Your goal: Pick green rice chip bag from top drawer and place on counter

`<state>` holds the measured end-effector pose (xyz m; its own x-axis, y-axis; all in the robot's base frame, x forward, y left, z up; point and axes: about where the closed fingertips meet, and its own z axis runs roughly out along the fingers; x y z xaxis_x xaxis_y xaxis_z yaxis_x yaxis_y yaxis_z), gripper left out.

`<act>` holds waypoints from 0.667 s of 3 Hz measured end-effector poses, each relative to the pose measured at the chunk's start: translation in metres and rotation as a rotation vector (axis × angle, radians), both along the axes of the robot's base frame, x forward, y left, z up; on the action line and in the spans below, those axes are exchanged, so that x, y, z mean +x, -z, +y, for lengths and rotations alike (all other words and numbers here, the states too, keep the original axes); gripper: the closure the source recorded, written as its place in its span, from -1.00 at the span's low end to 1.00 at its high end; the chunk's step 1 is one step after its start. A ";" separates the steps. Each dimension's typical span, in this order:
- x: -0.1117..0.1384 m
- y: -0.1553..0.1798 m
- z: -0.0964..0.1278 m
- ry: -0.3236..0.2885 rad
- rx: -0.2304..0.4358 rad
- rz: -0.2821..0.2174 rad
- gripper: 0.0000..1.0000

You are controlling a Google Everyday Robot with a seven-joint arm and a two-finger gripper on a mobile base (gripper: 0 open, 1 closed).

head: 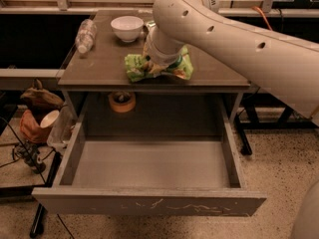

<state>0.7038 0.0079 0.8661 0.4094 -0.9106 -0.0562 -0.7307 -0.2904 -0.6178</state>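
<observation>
The crinkly green rice chip bag [135, 67] is bunched on the grey-brown counter [99, 63], near its front edge, under the claw [159, 66]. The white wrist hides the claw, so I cannot tell its grip. I think it should be fully clear of the bag before it rises straight up.

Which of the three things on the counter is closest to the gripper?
The green chip bag: the gripper is right down on it near the counter's front edge. The white bowl and the plastic bottle sit farther back and left, apart from it.

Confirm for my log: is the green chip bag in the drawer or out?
Out: the crinkly green snack bag rests on the grey-brown counter slab, under the tool.
</observation>
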 end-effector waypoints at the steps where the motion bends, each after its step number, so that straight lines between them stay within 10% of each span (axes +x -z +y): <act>1: 0.000 0.000 0.000 0.000 0.000 0.000 0.17; 2: 0.000 0.000 0.000 0.000 0.000 0.000 -0.30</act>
